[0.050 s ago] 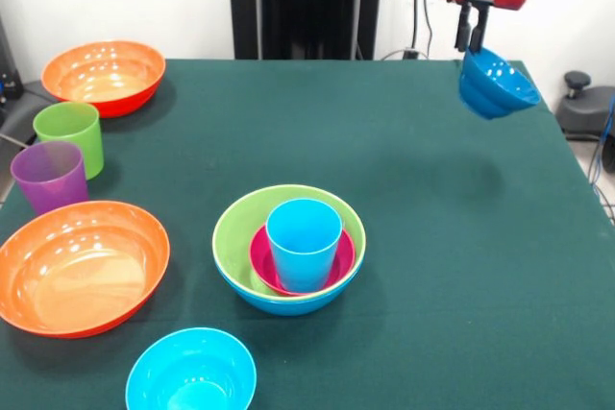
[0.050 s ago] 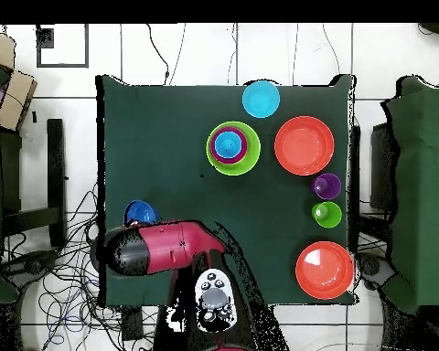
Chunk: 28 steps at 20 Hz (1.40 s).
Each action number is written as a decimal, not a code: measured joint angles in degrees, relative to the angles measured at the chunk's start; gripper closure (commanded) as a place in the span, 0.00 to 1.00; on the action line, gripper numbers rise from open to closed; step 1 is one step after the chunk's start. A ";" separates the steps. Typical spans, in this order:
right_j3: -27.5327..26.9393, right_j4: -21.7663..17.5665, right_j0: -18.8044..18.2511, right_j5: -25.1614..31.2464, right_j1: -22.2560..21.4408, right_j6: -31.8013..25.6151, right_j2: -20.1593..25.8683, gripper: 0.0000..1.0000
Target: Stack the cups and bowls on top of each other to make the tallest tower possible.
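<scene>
The tower [image 1: 288, 247] [image 2: 232, 147] stands mid-table: a light blue cup [image 1: 304, 242] inside a magenta small bowl [image 1: 264, 261], nested in the lime green bowl [image 1: 231, 232] over the blue bowl [image 1: 279, 302]. My gripper [image 1: 473, 37] hangs high at the far right, shut on the rim of a dark blue small bowl [image 1: 496, 84] [image 2: 140, 213], which tilts in the air above the table. A lime green cup [image 1: 70, 133] [image 2: 326, 215] and a purple cup [image 1: 50, 175] [image 2: 326, 186] stand upright at the left. A cyan small bowl [image 1: 190, 372] [image 2: 261, 98] sits at the front.
Two large orange bowls lie on the left side, one far [image 1: 104, 74] [image 2: 324, 269] and one near [image 1: 79, 264] [image 2: 304, 145]. The green table's right edge [image 1: 567, 156] runs close under the held bowl. Cables and a black post lie beyond the table.
</scene>
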 measured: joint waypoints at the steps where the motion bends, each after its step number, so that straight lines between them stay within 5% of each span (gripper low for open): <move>1: -0.18 -0.01 -0.48 0.12 0.01 0.00 0.26 1.00; 28: -11.52 -0.15 -16.81 17.67 0.36 -0.02 12.46 1.00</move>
